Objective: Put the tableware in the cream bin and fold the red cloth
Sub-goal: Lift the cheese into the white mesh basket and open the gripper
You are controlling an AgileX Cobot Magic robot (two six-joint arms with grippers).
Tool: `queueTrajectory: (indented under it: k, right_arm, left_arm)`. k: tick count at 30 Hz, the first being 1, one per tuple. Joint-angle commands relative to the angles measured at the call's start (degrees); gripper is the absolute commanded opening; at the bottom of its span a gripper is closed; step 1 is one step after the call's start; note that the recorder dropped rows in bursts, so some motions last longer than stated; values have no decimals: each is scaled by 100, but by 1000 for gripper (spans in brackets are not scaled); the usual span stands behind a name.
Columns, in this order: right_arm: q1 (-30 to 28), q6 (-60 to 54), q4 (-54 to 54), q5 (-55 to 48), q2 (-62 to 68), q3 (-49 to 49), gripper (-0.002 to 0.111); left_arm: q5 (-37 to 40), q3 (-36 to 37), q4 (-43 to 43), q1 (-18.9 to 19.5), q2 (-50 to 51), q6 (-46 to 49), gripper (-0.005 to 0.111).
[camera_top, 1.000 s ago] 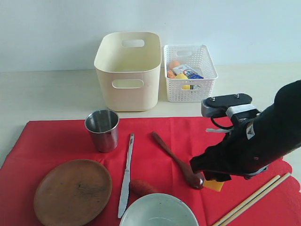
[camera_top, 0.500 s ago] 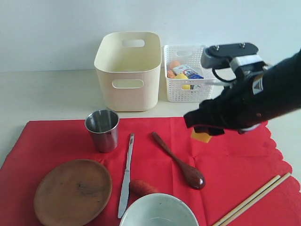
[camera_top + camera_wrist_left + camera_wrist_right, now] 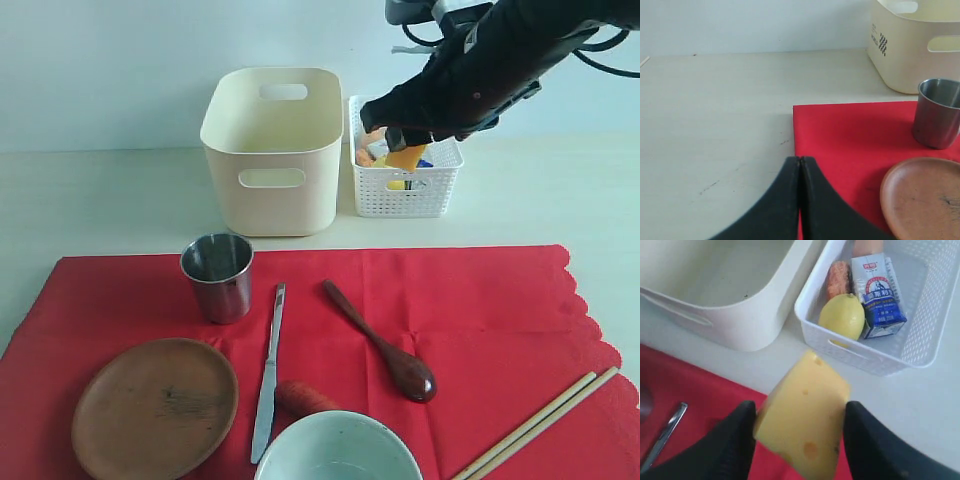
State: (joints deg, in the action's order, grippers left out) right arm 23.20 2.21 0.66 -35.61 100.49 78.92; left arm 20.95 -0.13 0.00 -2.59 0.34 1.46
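Observation:
On the red cloth [image 3: 480,320] lie the steel cup [image 3: 217,276], wooden plate [image 3: 155,407], silver knife [image 3: 268,374], dark wooden spoon [image 3: 380,344], pale bowl [image 3: 337,448] and chopsticks [image 3: 535,424]. The cream bin [image 3: 272,150] stands behind it and looks empty. My right gripper [image 3: 405,150] hangs in front of the white lattice basket [image 3: 437,190], shut on a yellow cheese wedge [image 3: 802,415]. My left gripper [image 3: 800,161] is shut and empty, well above the table off the cloth's left front side; the exterior view does not show it.
The basket [image 3: 920,347] holds a lemon [image 3: 842,316], a blue-and-white milk carton [image 3: 877,292] and an orange item [image 3: 838,278]. A carrot [image 3: 300,398] lies on the cloth between knife and bowl. Bare table surrounds the cloth.
My right gripper has lifted the cheese from the cloth beside the spoon and carried it up and back toward the basket. Nothing else has moved.

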Motion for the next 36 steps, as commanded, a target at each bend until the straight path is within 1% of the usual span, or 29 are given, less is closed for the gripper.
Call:
queueTrajectory:
  k: [1,2,8,16,19,24,27,31,32,34,36]
  right_arm:
    - [-384,-585,491,112,699,638,0]
    - [-529,-649,564,131,937,906,0]
    - [-919,-982,862,158,1710,1777,0]
    - [-1239,-1182,1072,166,2870,3306,0]
    - [-1302,-1301,1033,166,3360,3880,0]
    - [-1316,-1417,628,155,4025,4723,0]
    - [-1316,-1526,314,155,4283,5010,0]
    - [-1316,-1930,229,219,4480,5139,0]
    - [-1316,-2017,215,272,4510,5139,1]
    - [-1316,-2027,215,284,4521,5139,7]
    - [-1316,-2015,208,284,4531,5139,17]
  left_arm:
    - [-47,13,-58,1,-34,3,0]
    - [-47,13,-58,1,-34,3,0]
    - [-47,13,-58,1,-34,3,0]
    - [-47,13,-58,1,-34,3,0]
    - [-47,13,-58,1,-34,3,0]
    - [-47,13,-58,1,-34,3,0]
    - [-47,13,-58,1,-34,3,0]
    - [-47,13,-58,1,-34,3,0]
    - [-47,13,-58,1,-34,3,0]
    - [-47,13,-58,1,-34,3,0]
    - [-47,13,-58,1,-34,3,0]
